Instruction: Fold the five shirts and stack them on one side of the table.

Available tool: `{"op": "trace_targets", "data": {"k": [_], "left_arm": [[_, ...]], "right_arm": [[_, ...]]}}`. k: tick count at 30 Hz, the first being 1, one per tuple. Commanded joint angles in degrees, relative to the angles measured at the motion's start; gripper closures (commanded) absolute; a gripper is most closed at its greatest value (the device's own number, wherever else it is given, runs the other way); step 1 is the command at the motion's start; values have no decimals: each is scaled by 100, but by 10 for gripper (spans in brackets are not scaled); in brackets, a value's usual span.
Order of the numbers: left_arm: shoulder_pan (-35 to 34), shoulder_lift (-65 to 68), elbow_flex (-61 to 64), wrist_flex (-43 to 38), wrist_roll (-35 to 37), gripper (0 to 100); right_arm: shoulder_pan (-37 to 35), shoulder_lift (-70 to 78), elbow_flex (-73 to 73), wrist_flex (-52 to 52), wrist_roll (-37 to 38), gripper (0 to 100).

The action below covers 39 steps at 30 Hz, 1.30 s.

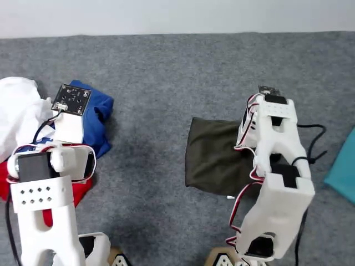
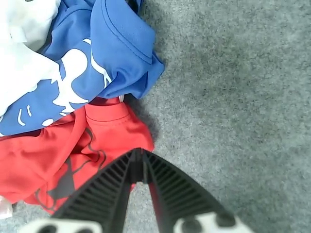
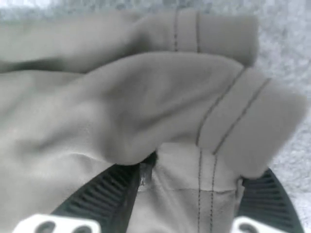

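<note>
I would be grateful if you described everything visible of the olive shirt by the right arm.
The olive shirt is dark, soft-looking knit, folded into a rough rectangle flat on the grey table. One side is covered by the right arm. Close up, double-stitched hems show on bunched folds lying between the spread fingers of the right gripper. No other shirt touches it.

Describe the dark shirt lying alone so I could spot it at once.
Start at the grey carpeted table, then find the white right arm. Partly under it lies the dark olive cloth shirt, folded into a rough rectangle. Unlike the crumpled white shirt, blue shirt and red shirt heaped at the left, it lies alone.
</note>
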Motion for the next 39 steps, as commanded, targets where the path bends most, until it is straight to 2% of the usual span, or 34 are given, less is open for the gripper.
{"op": "trace_targets", "data": {"k": [1,4,10,22,30,39], "left_arm": [[-9,-88,-40,-70,0,996],[0,-88,-40,-97,0,996],[0,-79,-40,-105,0,996],[0,-97,-48,-88,0,996],[0,-88,-48,-70,26,996],[0,-88,-48,-62,26,996]], "right_arm": [[-154,558,-747,382,-26,680],[-136,910,-1240,664,-18,753],[-127,1191,-1635,831,0,994],[145,470,-1679,743,105,988],[154,479,-2435,479,1512,988],[22,1596,-4132,198,3446,987]]}}
